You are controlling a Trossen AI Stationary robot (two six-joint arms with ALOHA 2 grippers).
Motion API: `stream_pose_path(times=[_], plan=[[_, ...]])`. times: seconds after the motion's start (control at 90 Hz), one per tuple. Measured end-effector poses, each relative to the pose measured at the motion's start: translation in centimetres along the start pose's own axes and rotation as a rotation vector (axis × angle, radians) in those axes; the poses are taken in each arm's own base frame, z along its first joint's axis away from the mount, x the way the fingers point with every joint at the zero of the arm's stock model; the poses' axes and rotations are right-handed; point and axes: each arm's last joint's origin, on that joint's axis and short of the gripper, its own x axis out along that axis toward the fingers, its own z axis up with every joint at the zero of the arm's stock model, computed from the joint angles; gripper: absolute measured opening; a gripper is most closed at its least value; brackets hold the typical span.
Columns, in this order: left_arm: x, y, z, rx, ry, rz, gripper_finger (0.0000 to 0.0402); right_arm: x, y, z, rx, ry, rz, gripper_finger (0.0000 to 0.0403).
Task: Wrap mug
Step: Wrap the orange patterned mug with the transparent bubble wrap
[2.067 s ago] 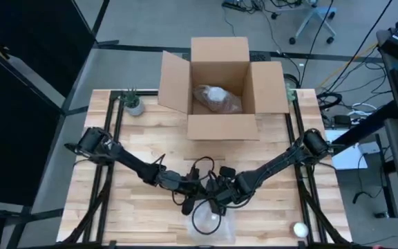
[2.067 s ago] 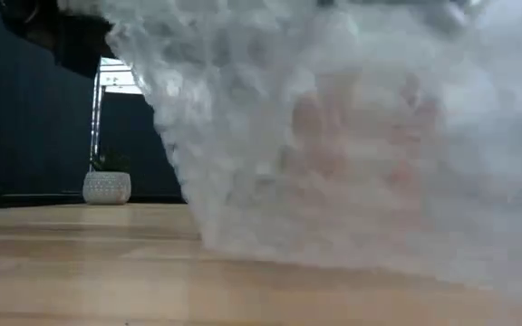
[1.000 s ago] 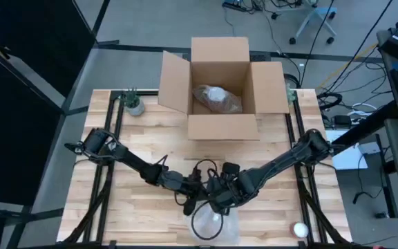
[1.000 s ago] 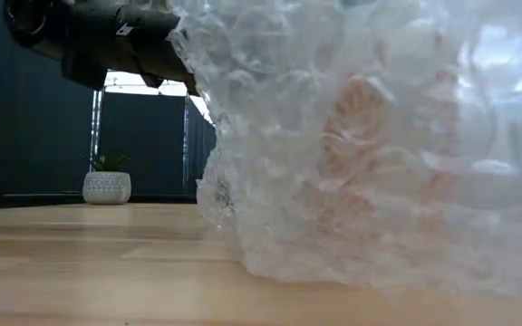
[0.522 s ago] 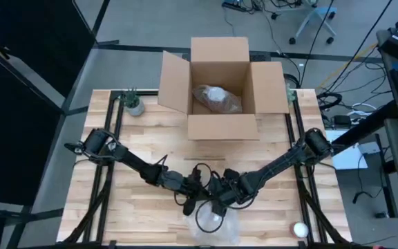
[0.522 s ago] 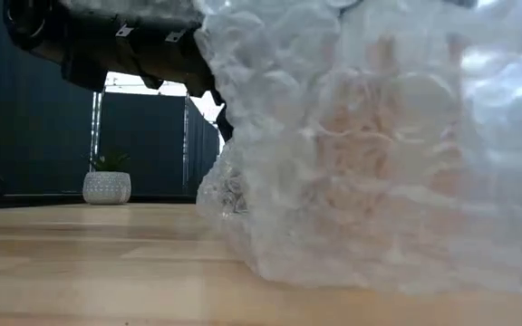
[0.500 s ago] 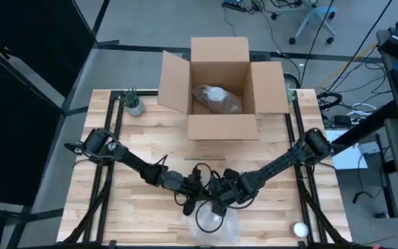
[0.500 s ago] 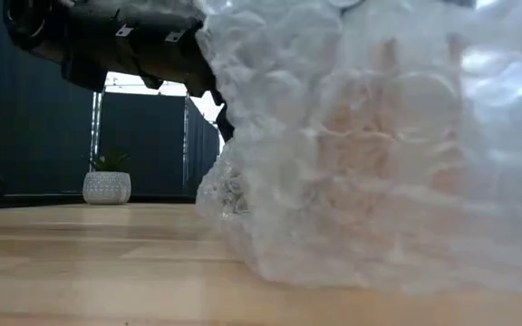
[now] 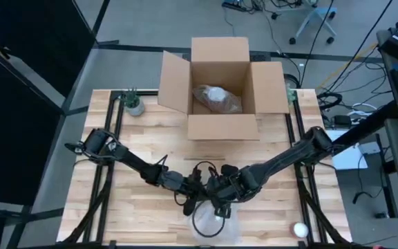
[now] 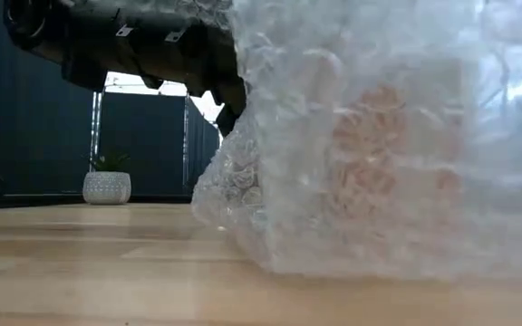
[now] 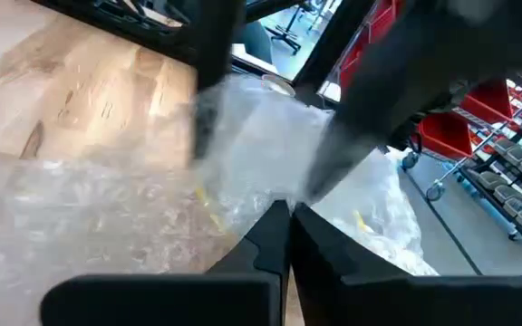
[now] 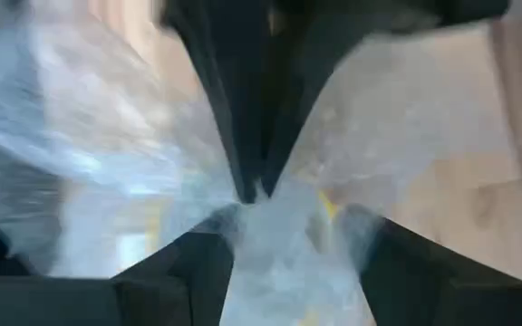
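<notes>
While my left gripper's fingers stayed shut at the bubble wrap [image 9: 211, 225] at the lower middle, my right gripper [image 9: 221, 206] had moved slightly to the right, its fingers open.

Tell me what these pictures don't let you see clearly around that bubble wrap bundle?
- Mug: low view, only a pinkish shape behind the bubble wrap; handle and pose hidden.
- Left gripper: its fingers meet at the wrap, but the grip itself is blurred.
- Right gripper: right wrist view, motion blur.
- Wrapped item in the cardboard box: high view, too small to identify.
- White round object: too small to name.
</notes>
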Motion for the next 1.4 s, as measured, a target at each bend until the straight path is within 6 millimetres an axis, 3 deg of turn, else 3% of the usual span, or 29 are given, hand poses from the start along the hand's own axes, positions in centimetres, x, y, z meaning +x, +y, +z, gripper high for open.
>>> stream_pose_path(times=[0.156,0.411,0.822,0.967,1.133,1.289,1.4], plan=[[0.0,0.0,0.0,0.0,0.0,0.0,0.0,-1.8,0.5,-0.4,-0.02,0.03,-0.025,0.0192],[0.0,0.0,0.0,0.0,0.0,0.0,0.0,-1.6,1.4,-2.0,-0.02,-0.029,-0.151,0.0192],[0.0,0.0,0.0,0.0,-0.004,0.002,0.0,5.7,1.8,-4.2,0.003,-0.055,-0.133,0.018],[0.0,0.0,0.0,-0.001,-0.005,0.003,0.0,6.7,1.5,-4.4,0.018,-0.029,-0.131,0.0169],[0.0,0.0,0.0,0.0,-0.002,-0.001,0.0,5.1,1.7,-3.5,-0.022,0.003,-0.096,0.0159],[0.0,0.0,0.0,0.0,-0.001,-0.001,0.0,2.0,2.7,-1.7,-0.075,-0.03,-0.057,0.0155],[0.0,0.0,0.0,0.001,0.0,-0.001,0.0,0.7,3.5,-1.3,-0.118,-0.058,-0.028,0.0155]])
